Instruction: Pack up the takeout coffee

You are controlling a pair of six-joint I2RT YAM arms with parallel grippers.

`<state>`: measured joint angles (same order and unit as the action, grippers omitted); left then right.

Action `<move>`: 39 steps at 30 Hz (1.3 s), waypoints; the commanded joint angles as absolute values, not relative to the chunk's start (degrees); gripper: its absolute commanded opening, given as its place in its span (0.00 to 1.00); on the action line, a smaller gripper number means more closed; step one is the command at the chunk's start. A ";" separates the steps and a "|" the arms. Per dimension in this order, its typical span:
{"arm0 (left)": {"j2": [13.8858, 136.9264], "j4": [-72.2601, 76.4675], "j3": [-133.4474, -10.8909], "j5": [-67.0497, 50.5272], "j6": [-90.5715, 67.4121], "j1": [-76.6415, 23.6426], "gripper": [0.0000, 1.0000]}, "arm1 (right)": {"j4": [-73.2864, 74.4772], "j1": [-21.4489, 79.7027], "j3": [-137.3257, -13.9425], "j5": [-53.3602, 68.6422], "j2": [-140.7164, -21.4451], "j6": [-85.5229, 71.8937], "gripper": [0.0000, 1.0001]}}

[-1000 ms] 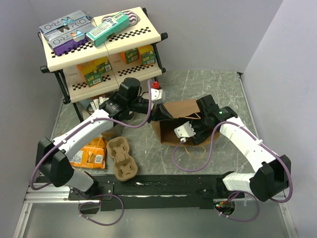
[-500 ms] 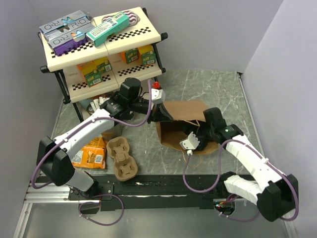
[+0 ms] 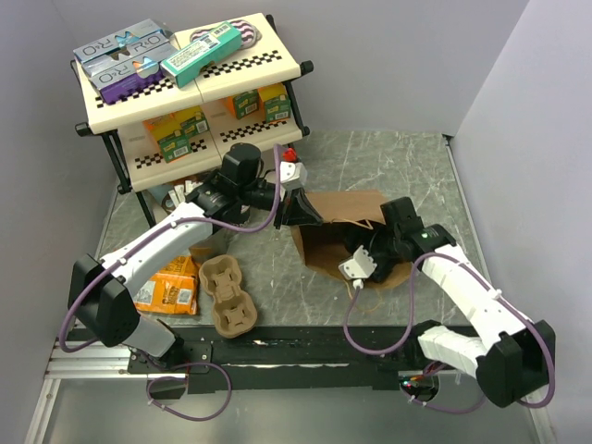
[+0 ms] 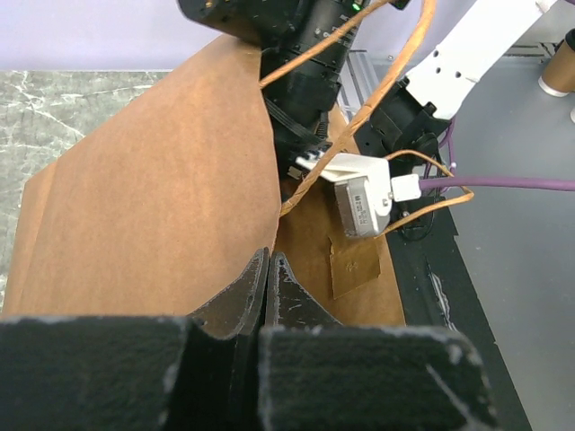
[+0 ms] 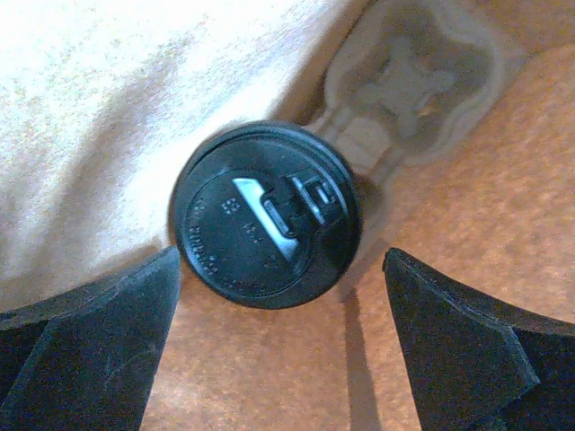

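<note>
Deep inside the brown paper bag (image 3: pixel 326 205), just past table centre toward 3 o'clock: the takeout coffee (image 5: pixel 265 215), viewed lid-up from the right wrist, with only its round black lid on show. Flanked at 8 and 4 o'clock by the fingers (image 5: pixel 90 341) of the right gripper (image 5: pixel 280 262), spread as wide as possible and closed on nothing. Lit pale on the bag wall from 9 to 12 o'clock of the lid, orange-brown below. At 1 o'clock of the lid, a moulded pulp carrier pocket (image 5: pixel 418 76); seated in that carrier or merely beside it, impossible to tell.

From overhead, reaching in from 4 o'clock with the right arm, wrist sunk into the bag's mouth. Stretching across from 8 o'clock with the left arm to the bag's 9 o'clock edge.

From the left wrist, left gripper (image 4: pixel 267 269) pinched fully together on the paper rim, with a broad brown wall rising at 11 o'clock. Beyond it, a twine handle (image 4: pixel 395 99) crossing in front of the right arm's white camera housing (image 4: pixel 364 193).

Elsewhere on the marble tabletop (image 3: pixel 407 157): at 10 o'clock, a two-tier shelf rack (image 3: pixel 264 69) stacked with boxes; at 8 o'clock, a brown pulp cup carrier (image 3: pixel 229 294), just beside an orange snack packet (image 3: pixel 168 289).
</note>
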<state>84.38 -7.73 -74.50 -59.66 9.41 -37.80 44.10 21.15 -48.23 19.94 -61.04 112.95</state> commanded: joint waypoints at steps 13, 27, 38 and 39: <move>84.99 -2.29 -75.15 -62.75 4.22 -37.79 0.01 | 47.90 21.01 -55.28 19.69 -68.64 113.03 0.87; 85.96 1.84 -74.62 -63.63 0.35 -37.71 0.01 | 47.75 21.27 -57.14 25.49 -70.31 104.67 1.00; 86.92 3.95 -74.88 -64.51 -4.13 -37.53 0.01 | 40.01 24.43 -55.02 21.27 -75.85 104.50 1.00; 87.01 4.04 -74.88 -64.51 -4.30 -37.53 0.01 | 39.12 24.43 -54.67 21.53 -76.02 104.59 1.00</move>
